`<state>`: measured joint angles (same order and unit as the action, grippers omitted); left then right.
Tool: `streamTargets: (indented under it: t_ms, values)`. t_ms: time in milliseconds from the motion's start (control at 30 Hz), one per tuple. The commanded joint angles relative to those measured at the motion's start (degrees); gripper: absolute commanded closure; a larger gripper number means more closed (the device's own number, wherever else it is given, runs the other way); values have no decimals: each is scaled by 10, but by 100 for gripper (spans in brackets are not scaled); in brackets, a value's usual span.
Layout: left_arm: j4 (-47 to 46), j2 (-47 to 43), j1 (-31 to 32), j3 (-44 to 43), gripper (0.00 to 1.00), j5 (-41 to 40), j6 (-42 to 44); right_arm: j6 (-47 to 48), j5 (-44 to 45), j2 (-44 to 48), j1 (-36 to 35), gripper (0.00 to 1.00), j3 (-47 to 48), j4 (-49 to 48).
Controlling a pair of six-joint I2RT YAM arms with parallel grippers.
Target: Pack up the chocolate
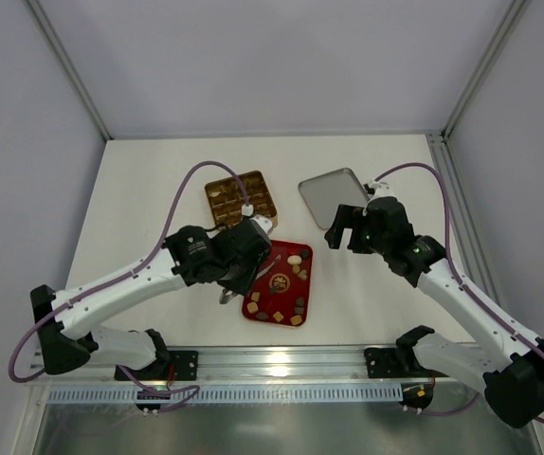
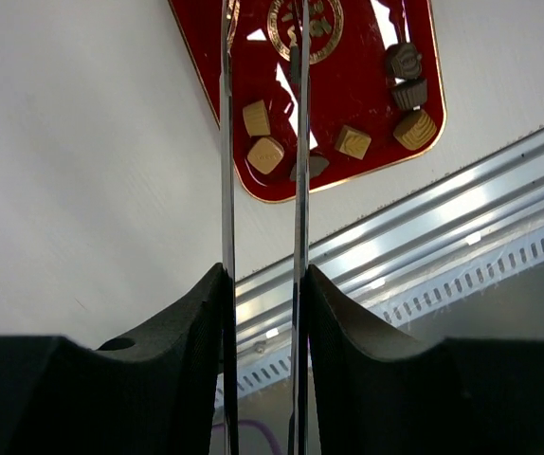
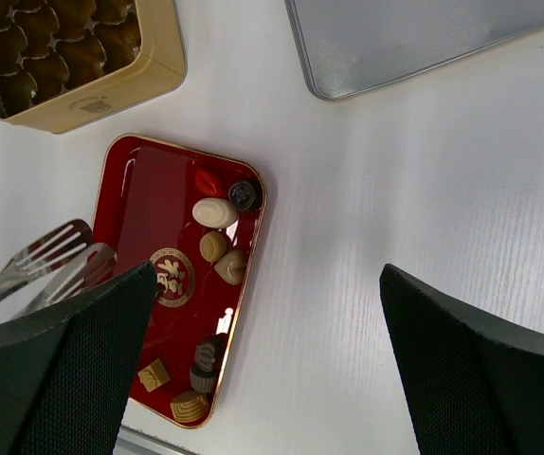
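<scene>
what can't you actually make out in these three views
- gold box: in the top view its near corner is under the left arm; in the right wrist view the frame edge cuts it off, so its fill is unclear.
- tongs: in the left wrist view the tips run off the top edge.
- red tray: in the right wrist view its near corner is hidden by the right gripper.

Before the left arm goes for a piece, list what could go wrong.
1. The left gripper holds thin metal tongs; a small chocolate could slip from their narrow tips.
2. Several pieces sit close to the red tray's low rim, so a nudge may push one onto the table.
3. The tray looks loose, and the open right gripper hovers beside it, not steadying it.
</scene>
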<state>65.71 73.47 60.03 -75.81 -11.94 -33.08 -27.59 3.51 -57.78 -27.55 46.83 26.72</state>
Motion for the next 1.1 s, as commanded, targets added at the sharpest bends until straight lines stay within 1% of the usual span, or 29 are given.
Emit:
streamTargets:
  t_ms: [0,167,333,567,1067]
  values:
    - [-1,7,37,11,63,-14,-49,-8,13,10,0,0,7,-5]
    - [1,42,69,10,63,-26,-62,-4,17,8,-1,0,10,-1]
    - [6,59,90,15,63,-30,-69,-4,19,11,-1,0,7,1]
    - [17,68,105,21,63,-36,-79,-5,17,12,-1,0,3,-2]
    - [7,77,122,42,63,-39,-95,-8,16,16,-1,0,-6,-8]
